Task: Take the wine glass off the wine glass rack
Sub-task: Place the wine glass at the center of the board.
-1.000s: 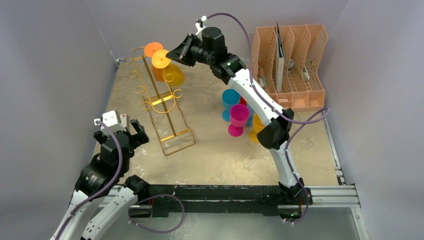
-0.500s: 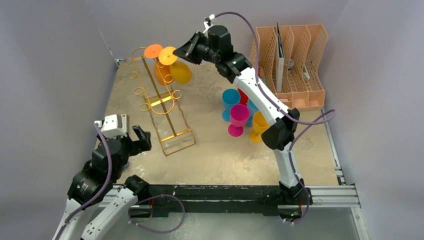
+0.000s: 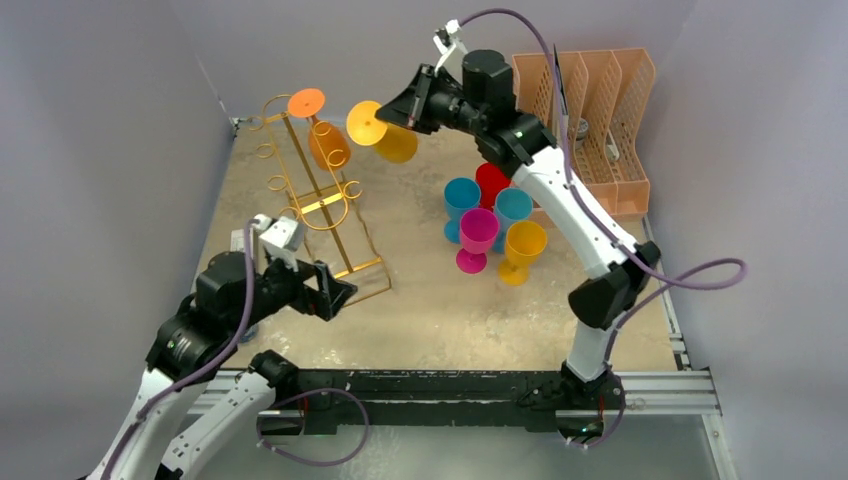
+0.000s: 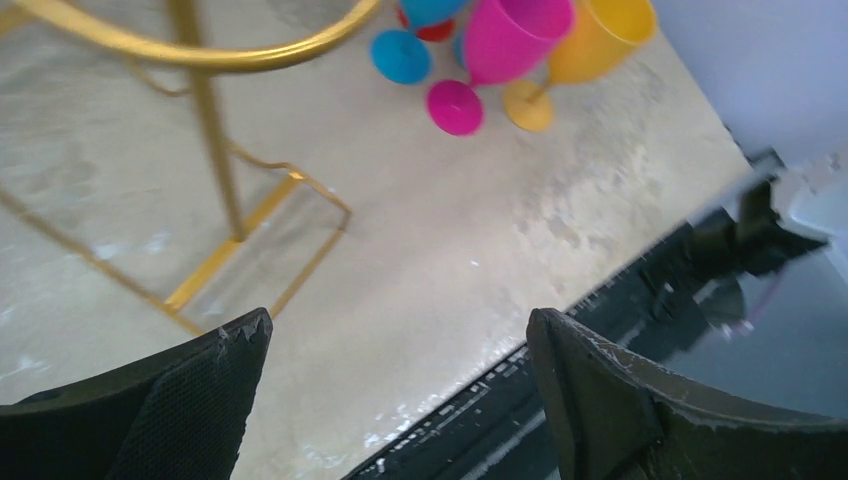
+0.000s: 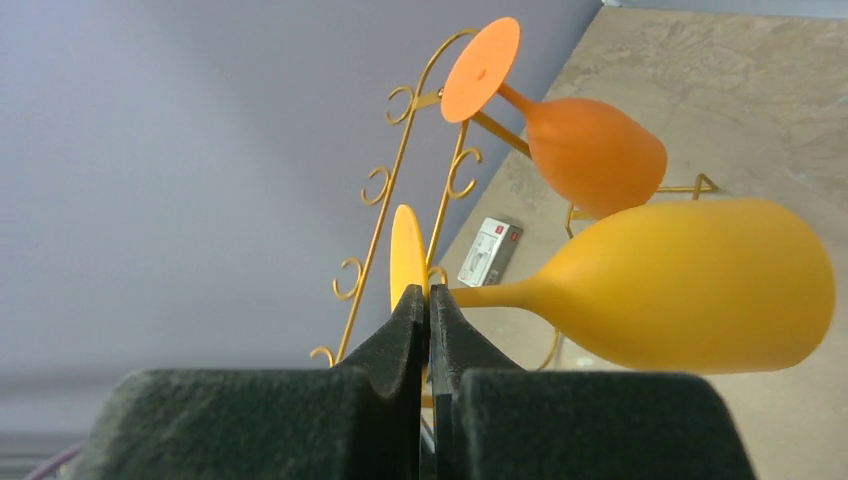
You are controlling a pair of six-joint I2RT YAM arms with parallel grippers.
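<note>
The gold wire wine glass rack (image 3: 320, 205) stands at the back left, and an orange wine glass (image 3: 328, 143) hangs upside down from its top rail. My right gripper (image 3: 402, 108) is shut on the foot disc of a yellow wine glass (image 3: 395, 145), held upside down in the air to the right of the rack and apart from it. In the right wrist view the pads (image 5: 428, 295) pinch the thin yellow disc, with the bowl (image 5: 700, 285) out to the right and the rack (image 5: 385, 190) behind. My left gripper (image 3: 335, 292) stands open by the rack's base (image 4: 210, 110), its jaws (image 4: 400, 325) holding nothing.
A cluster of blue, red, magenta and yellow glasses (image 3: 480, 235) stands upright mid-table. A peach lattice file organiser (image 3: 600, 120) sits at the back right. A small white box (image 5: 490, 252) lies on the table to the left of the rack. The black rail (image 3: 450, 385) runs along the near edge.
My right gripper has carried the yellow wine glass rightward off the rack's rail. My left arm has swung right, toward the rack's base, still open.
</note>
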